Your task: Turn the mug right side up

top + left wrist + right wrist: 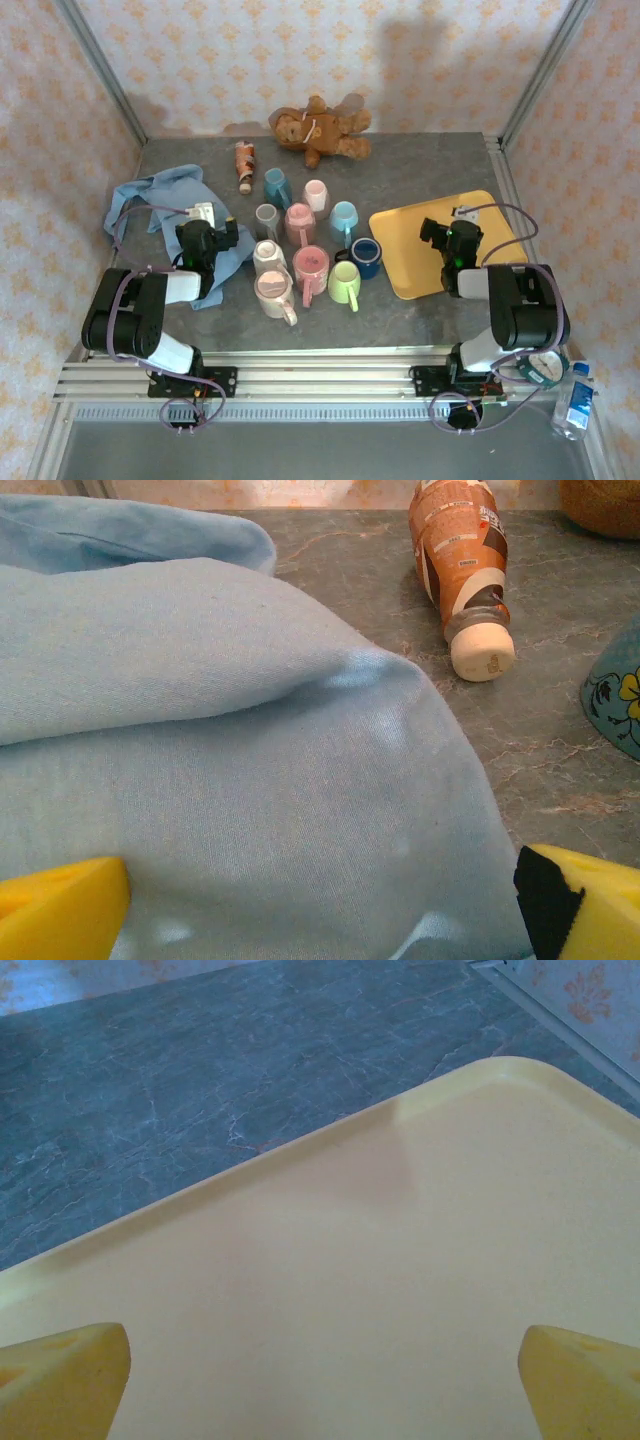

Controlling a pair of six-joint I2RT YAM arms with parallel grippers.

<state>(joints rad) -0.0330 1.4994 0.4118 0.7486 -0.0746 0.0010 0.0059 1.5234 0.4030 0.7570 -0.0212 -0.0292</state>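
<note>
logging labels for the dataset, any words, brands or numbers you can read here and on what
No text can be read with certainty.
orange bottle: print on its label, too blurred to read.
Its cap: faint marks, unreadable.
water bottle: label too small to read.

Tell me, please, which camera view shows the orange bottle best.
The left wrist view: the orange bottle lies close, label and white cap clear. The top external view gives it small, lying beside the blue cloth.
</note>
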